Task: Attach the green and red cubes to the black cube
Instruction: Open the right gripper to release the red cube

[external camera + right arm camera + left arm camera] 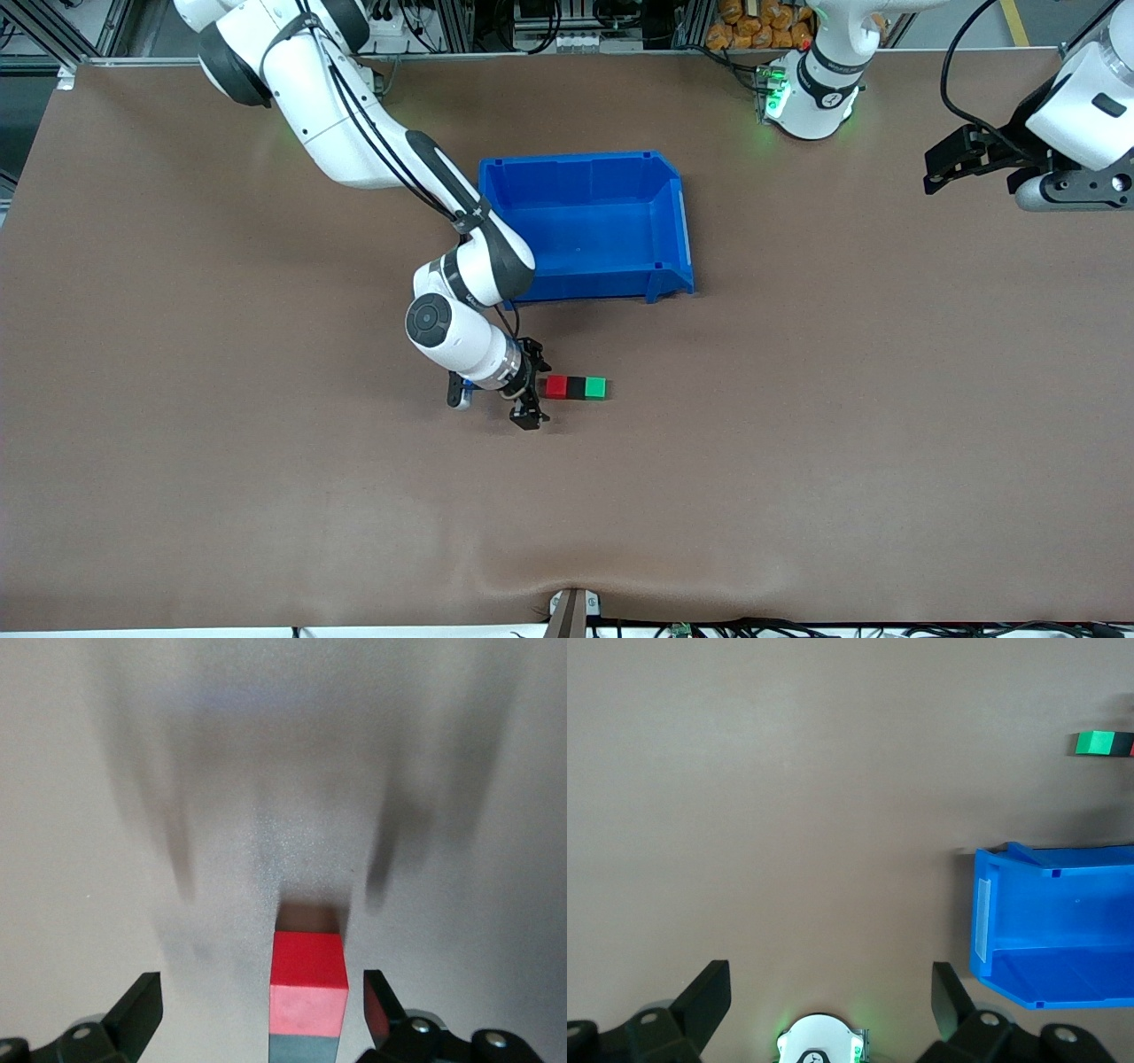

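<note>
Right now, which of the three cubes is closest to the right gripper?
The red cube: it ends the row beside the open right gripper; the black cube and green cube follow.

You only get a sliver of the black cube [303,1049] in right wrist; the picture's edge hides most of the red cube in left wrist.

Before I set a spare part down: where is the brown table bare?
Bare: the table between the red-black-green cube row and the camera, and toward the open left gripper. Crowded: the open right gripper beside the row, blue plastic bin farther off.
</note>
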